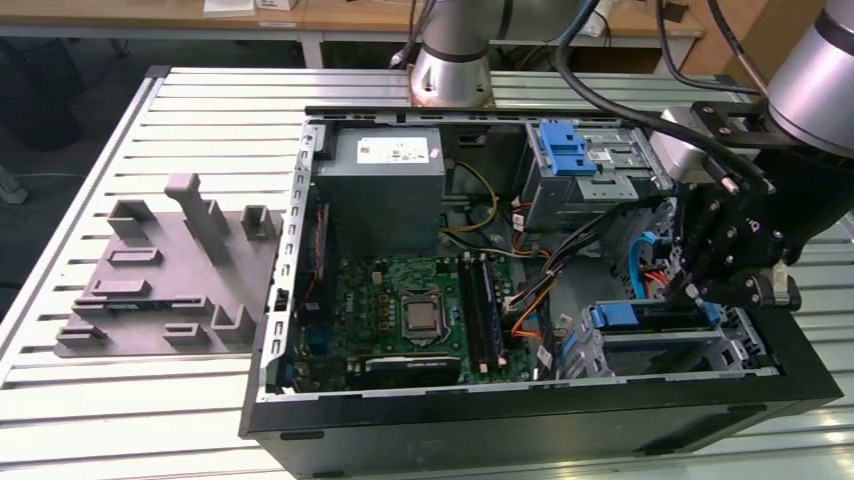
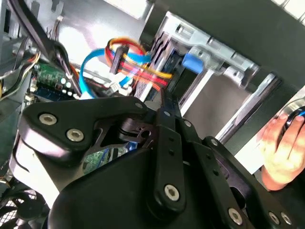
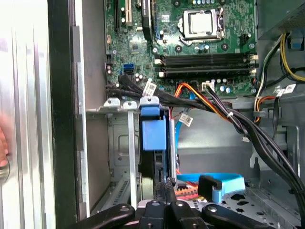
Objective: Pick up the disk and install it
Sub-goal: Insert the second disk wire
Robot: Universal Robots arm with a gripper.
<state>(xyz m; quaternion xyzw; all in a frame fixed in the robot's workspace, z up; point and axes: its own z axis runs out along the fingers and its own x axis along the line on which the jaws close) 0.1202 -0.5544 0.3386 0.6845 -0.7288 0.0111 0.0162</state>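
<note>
Exterior view: the gripper sits over the disk in its cage in the case. Disk looks nearly installed. Jaws pressed together.

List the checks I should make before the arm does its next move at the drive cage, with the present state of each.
1. Disk stands in the drive cage slot: ok.
2. Disk pushed fully home: cannot tell; its far end is hidden.
3. Gripper sits at the disk's near end, fingers shut with nothing between them: ok.
4. Blue flat cable lies close beside the gripper; whether it would snag: cannot tell.
5. Black cable bundle crosses above the cage, apart from the gripper: ok.
6. A person's hand is next to the case wall: not ok.
</note>
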